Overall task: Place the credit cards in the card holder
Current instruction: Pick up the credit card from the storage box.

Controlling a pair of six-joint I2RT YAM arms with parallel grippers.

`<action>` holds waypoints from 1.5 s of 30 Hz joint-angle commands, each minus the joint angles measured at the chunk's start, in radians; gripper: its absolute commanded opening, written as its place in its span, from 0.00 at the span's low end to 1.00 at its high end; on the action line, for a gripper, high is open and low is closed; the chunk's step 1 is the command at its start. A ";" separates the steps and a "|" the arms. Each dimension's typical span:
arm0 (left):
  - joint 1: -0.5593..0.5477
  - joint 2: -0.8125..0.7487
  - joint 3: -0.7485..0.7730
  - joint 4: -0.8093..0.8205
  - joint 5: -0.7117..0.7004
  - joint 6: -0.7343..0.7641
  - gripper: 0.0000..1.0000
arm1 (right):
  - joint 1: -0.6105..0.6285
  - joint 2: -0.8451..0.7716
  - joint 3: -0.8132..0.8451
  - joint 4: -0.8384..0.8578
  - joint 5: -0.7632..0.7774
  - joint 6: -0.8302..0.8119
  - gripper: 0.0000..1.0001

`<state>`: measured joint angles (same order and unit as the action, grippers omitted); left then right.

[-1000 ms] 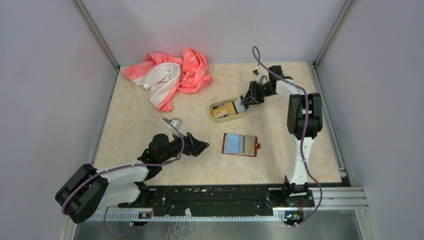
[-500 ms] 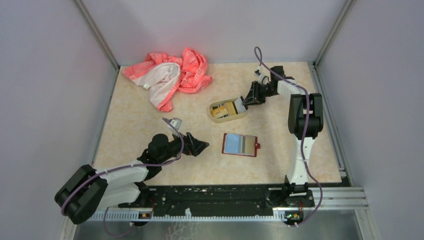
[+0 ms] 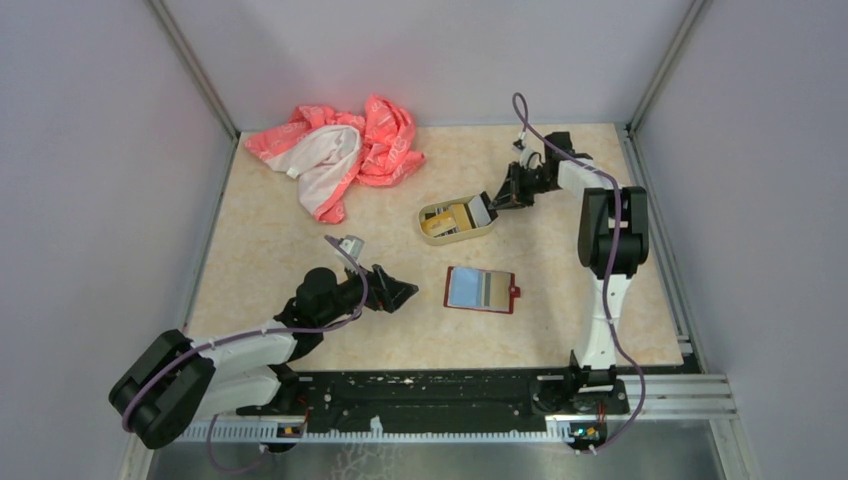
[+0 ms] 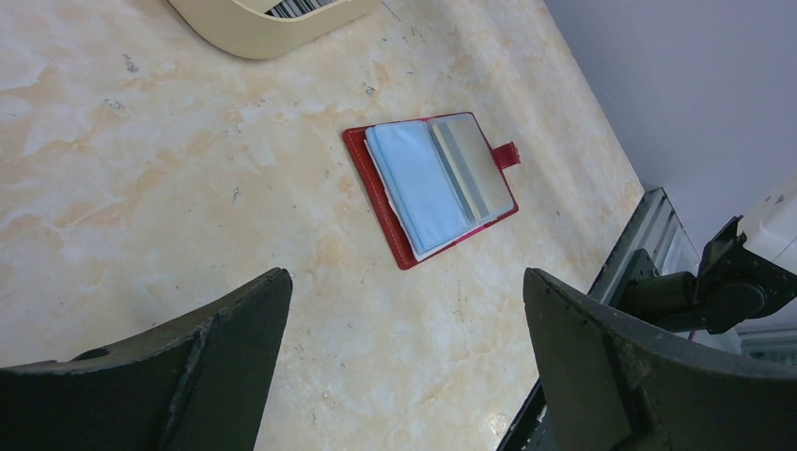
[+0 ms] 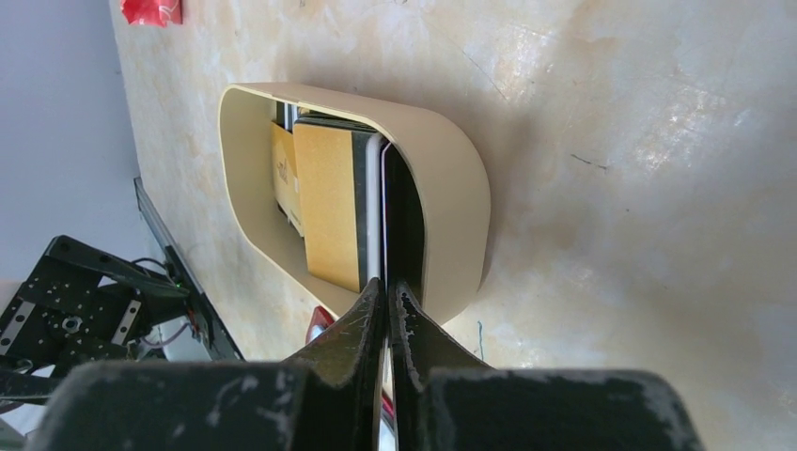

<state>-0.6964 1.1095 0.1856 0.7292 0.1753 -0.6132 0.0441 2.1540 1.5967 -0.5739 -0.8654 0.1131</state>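
The dark-red card holder (image 3: 480, 290) lies open on the table, with pale blue and grey inner pockets; it also shows in the left wrist view (image 4: 432, 183). The credit cards sit in a tan tin tray (image 3: 432, 232). My right gripper (image 3: 495, 201) is at the tray's right end, shut on the edge of a thin card (image 5: 383, 207) that stands on edge next to a pale grey card (image 5: 329, 202). In the right wrist view the right gripper (image 5: 388, 287) has its jaws pinched together on that card. My left gripper (image 3: 402, 293) is open and empty, left of the card holder.
A pink and white cloth (image 3: 340, 150) lies bunched at the back left. The tan tin tray's rim (image 5: 451, 188) curves around the held card, and its edge shows at the top of the left wrist view (image 4: 254, 23). The black base rail (image 3: 450, 385) runs along the near edge.
My right wrist has drawn back slightly to the right, with the card still pinched at the tray's end. The left arm and the card holder have not moved.
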 commanded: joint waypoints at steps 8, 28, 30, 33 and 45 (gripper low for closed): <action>0.005 -0.021 -0.008 0.007 0.001 -0.003 0.98 | -0.017 -0.068 0.005 -0.006 0.014 -0.039 0.00; 0.005 -0.052 -0.051 0.181 0.049 -0.014 0.98 | -0.018 -0.281 -0.036 0.014 0.117 -0.151 0.00; 0.005 -0.055 -0.083 0.281 0.056 -0.017 0.98 | -0.018 -0.316 -0.052 0.029 0.076 -0.158 0.00; 0.004 -0.047 -0.128 0.438 0.074 -0.025 0.98 | -0.018 -0.366 -0.081 0.059 -0.032 -0.159 0.00; 0.004 -0.030 -0.105 0.637 0.209 -0.064 0.98 | 0.022 -0.562 -0.424 0.361 -0.576 0.052 0.00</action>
<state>-0.6956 1.0714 0.0837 1.1862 0.3466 -0.6464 0.0383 1.6855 1.2919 -0.4007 -1.2373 0.0555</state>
